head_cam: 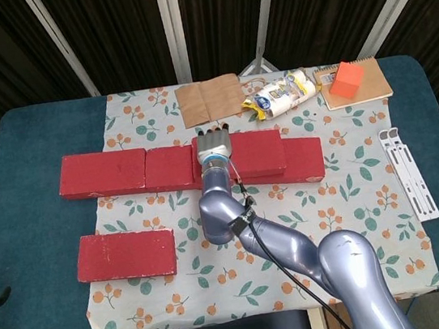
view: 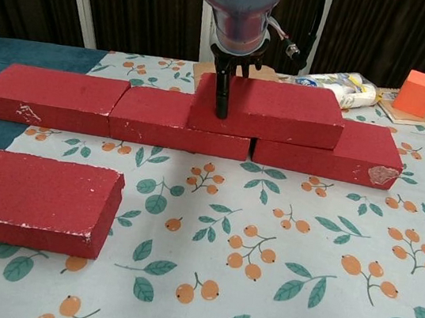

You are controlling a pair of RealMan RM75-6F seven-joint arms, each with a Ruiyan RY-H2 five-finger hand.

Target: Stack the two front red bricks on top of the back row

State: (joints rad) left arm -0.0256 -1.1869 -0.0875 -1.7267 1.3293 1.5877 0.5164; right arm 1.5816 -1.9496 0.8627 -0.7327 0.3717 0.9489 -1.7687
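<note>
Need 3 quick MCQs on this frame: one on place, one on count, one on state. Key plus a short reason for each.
1. Where does the orange cube sit?
A. on the notebook at the back right
B. on the front brick
C. on the brown paper

2. How many red bricks are in view in all?
A. three
B. four
C. five

3. What is the right hand doing?
A. hanging free above the cloth
B. gripping the left end of the stacked brick
C. resting on the snack bag

Key: 1 A, the cube stands on the spiral notebook at the table's back right corner. 2 C, three bricks in the back row, one stacked on them, and the front brick alone. 3 B, the chest view shows the thumb down the near face of the stacked brick.
</note>
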